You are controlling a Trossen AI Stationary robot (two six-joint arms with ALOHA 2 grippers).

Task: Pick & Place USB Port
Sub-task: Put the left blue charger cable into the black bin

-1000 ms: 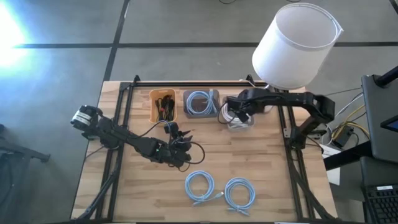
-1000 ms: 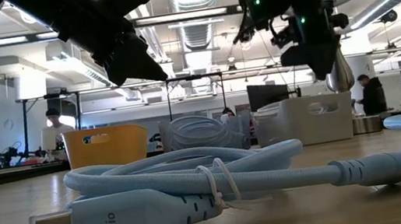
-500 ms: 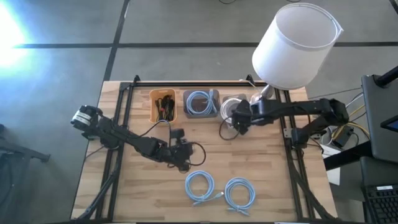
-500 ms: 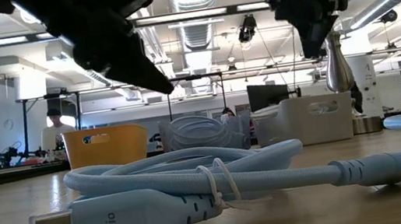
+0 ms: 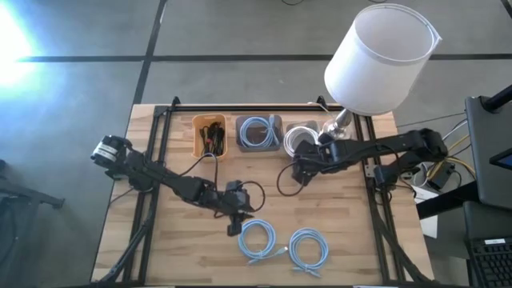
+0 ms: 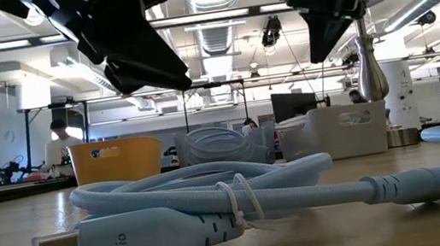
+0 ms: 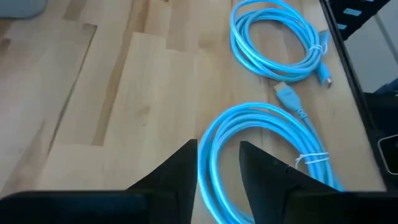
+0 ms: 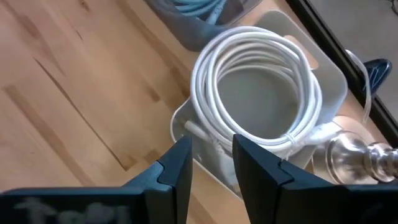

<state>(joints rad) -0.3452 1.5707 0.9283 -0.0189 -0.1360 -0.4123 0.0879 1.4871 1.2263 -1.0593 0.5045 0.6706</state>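
Since the earlier frames, the left end effector (image 5: 233, 226) has travelled down the bench (image 5: 176, 248) from the yellow bin (image 5: 210, 136) toward the front edge. It now hangs just over the rim of the nearer blue USB cable coil (image 5: 257, 241), fingers slightly parted with nothing between them. That coil lies flat near the front of the bench; its plug (image 7: 286, 95) points toward the second blue coil (image 5: 308, 248) just beside it. In the low view the plug end (image 6: 133, 243) lies with its long axis across the picture, metal tip to the left. Further right, the right end effector (image 5: 301, 171) has pulled back out of the white bin (image 5: 298, 138) holding the white cable coil (image 8: 258, 93). It sits just in front of that bin, fingers a little apart and empty.
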